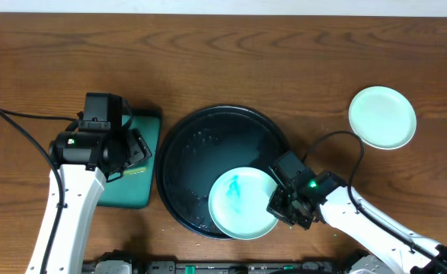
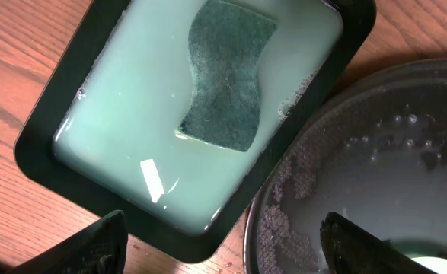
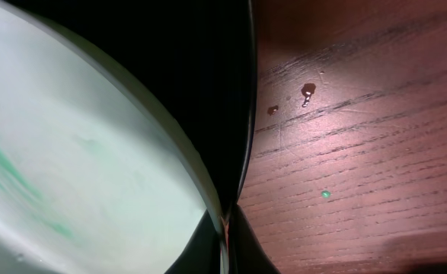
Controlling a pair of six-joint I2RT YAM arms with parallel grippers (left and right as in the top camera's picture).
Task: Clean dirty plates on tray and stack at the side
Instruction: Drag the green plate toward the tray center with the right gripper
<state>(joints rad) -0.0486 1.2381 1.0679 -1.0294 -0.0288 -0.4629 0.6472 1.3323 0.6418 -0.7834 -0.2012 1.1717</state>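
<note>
1. The right gripper (image 1: 282, 199) looks closed on the rim of the smeared plate (image 1: 242, 204). In the wrist view its dark fingers (image 3: 257, 255) meet at that edge.
2. That plate lies in the front right part of the black tray (image 1: 185, 152). It is pale mint with a teal streak across its middle, so it is not yet wiped.
3. The rest of the tray is wet and beaded with bubbles, with no other plate in it.
4. Well apart, at the far right of the surface (image 1: 223, 61), lies a clean-looking green plate (image 1: 382, 117). Whether others lie beneath it I cannot tell.
5. The left gripper (image 2: 223, 228) hangs wide open and empty over the sponge (image 2: 227, 72), which sits in a green tray (image 2: 48, 152) of soapy water.
6. I judge this is the last dirty plate, with wiping and stacking left to do.
</note>
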